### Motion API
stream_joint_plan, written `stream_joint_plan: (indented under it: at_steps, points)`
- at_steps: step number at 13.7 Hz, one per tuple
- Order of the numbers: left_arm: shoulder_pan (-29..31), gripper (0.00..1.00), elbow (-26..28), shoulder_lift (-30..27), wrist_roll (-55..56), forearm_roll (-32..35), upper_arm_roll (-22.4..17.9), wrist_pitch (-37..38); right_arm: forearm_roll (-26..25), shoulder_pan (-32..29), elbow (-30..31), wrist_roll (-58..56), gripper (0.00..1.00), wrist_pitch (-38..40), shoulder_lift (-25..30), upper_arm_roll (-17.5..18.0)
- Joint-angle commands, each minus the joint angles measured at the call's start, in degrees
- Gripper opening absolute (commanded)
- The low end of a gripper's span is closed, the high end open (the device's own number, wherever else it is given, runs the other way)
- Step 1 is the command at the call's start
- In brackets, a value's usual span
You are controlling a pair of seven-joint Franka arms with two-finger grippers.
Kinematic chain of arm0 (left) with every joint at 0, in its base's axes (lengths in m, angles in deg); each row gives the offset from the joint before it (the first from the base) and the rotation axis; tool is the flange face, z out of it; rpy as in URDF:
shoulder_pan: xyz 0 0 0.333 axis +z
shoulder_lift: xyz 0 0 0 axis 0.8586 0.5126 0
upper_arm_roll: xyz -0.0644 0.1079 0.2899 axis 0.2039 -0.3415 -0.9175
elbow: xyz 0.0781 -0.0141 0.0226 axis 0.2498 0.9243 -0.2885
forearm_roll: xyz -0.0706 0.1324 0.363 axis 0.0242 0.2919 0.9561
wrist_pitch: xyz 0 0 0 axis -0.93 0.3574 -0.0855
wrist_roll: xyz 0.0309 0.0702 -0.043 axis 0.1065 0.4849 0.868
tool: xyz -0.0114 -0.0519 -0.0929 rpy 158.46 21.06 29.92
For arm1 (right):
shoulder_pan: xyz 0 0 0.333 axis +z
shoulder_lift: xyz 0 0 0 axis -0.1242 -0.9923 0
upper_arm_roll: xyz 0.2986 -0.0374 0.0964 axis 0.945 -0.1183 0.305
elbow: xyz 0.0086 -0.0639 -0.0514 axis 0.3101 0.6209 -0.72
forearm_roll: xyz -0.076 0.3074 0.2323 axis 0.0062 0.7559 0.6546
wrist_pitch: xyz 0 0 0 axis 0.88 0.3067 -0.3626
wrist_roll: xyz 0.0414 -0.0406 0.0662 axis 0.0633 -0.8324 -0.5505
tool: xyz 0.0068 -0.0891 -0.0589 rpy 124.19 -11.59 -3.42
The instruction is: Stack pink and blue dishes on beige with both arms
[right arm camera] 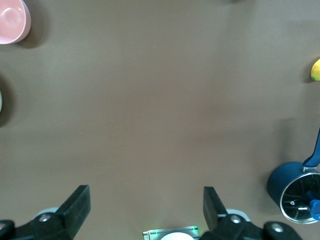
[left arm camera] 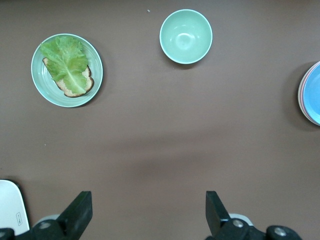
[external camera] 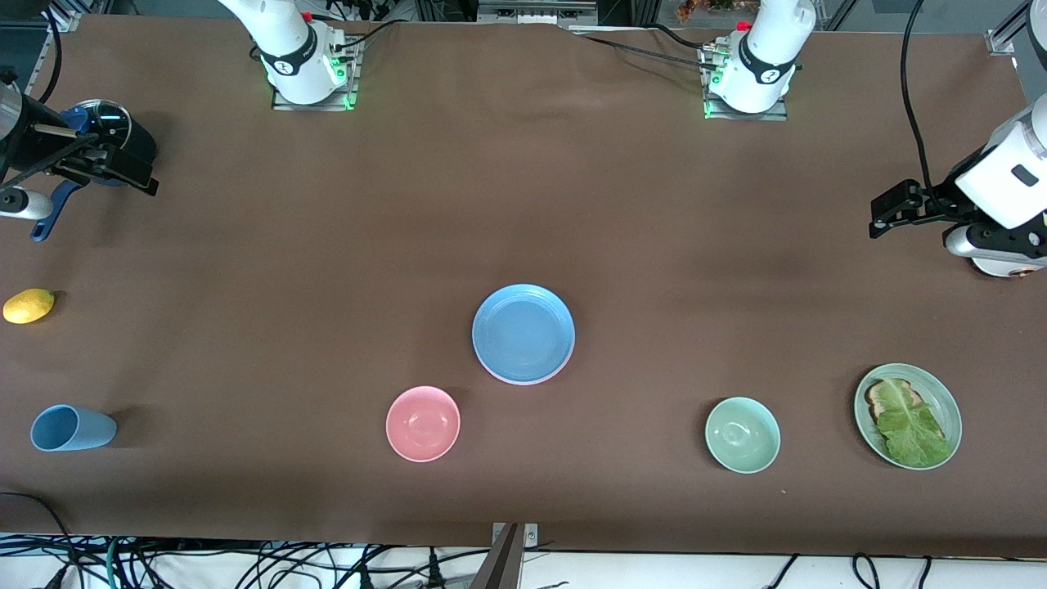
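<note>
The sky blue plate (external camera: 523,331) lies mid-table on top of a stack. A thin pink rim (external camera: 523,381) peeks out under its nearer edge, and the stack's edge (left arm camera: 311,94) also shows in the left wrist view. The beige plate is hidden beneath; I cannot make it out. My left gripper (external camera: 888,211) (left arm camera: 148,205) hangs open and empty over bare cloth at the left arm's end of the table. My right gripper (external camera: 131,173) (right arm camera: 145,200) is open and empty over the right arm's end, beside a dark blue pot.
A pink bowl (external camera: 423,423) sits nearer the camera than the stack. A pale green bowl (external camera: 743,434) and a green plate (external camera: 942,398) with toast and lettuce lie toward the left arm's end. A lidded blue pot (right arm camera: 295,192), a lemon (external camera: 29,305) and a tipped blue cup (external camera: 72,428) lie toward the right arm's end.
</note>
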Motion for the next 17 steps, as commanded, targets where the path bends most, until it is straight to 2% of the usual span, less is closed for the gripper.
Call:
stream_joint_plan:
  at_steps: [1, 3, 17]
  points:
    - [-0.1, 1.0, 0.6, -1.4, 0.7, 0.9, 0.1, 1.6, -0.6, -0.4, 2.1, -0.3, 1.0, -1.3, 1.7, 0.4]
    - [0.1, 1.0, 2.2, -3.1, 0.7, 0.8, 0.1, 1.4, -0.1, 1.9, 2.3, -0.4, 1.0, -1.3, 1.7, -2.9]
    - [0.4, 1.0, 1.4, -1.4, 0.6, 0.1, 0.0, 1.2, 0.0, 2.2, 1.6, -0.8, 1.0, -0.9, 0.7, -3.3]
